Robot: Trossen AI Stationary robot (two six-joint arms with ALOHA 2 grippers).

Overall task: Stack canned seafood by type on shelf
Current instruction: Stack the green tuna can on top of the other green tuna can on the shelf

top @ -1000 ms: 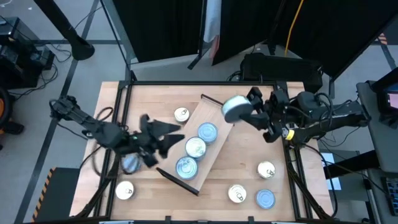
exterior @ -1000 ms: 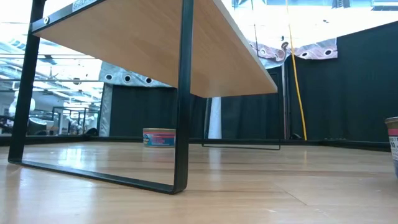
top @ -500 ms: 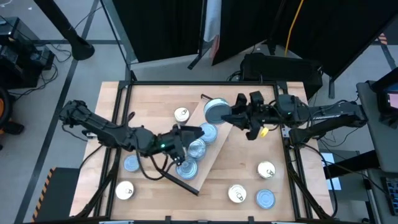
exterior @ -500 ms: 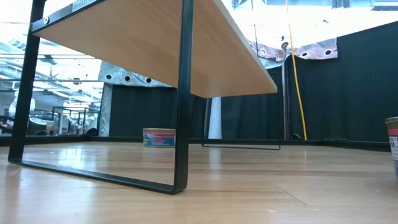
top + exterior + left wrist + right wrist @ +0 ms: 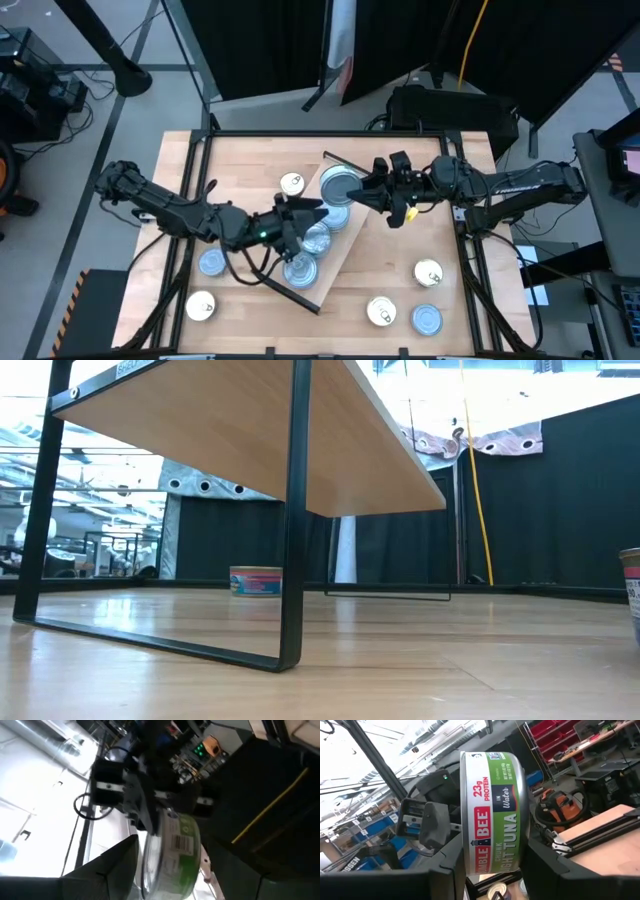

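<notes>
**Shelf partly filled, one tin in mid-air, several loose**

The shelf lies slantwise across the middle of the surface, and a short run of blue-topped tins sits on it; from above at least three show, the nearest the front rail at. Whether any of these are already stacked two high cannot be told, as the arms cover part of them.

Over the shelf's far end hangs a larger tin, clenched in the right pincer. The right wrist view shows the same tin on edge between the dark fingers, its green band reading light tuna in water. It looks not yet set down, so this placement is in hand rather than finished.

The left pincer is over the middle of the shelf, just beside the blue tins. Its jaws stand apart, and in its wrist view nothing sits between them; the green tin seen there is the other arm's. I judge it released and holding nothing.

Off the shelf there are still loose tins: a pull-tab tin just beside the shelf's far edge, a blue tin and a pale one at the left front, and three more at the right front, two pale ones and a blue one. The low view shows another tin under the shelf's level on the surface.

As a judgement, roughly half is done: the blue kind has a start, the pale pull-tab kind has none on the shelf yet.
</notes>
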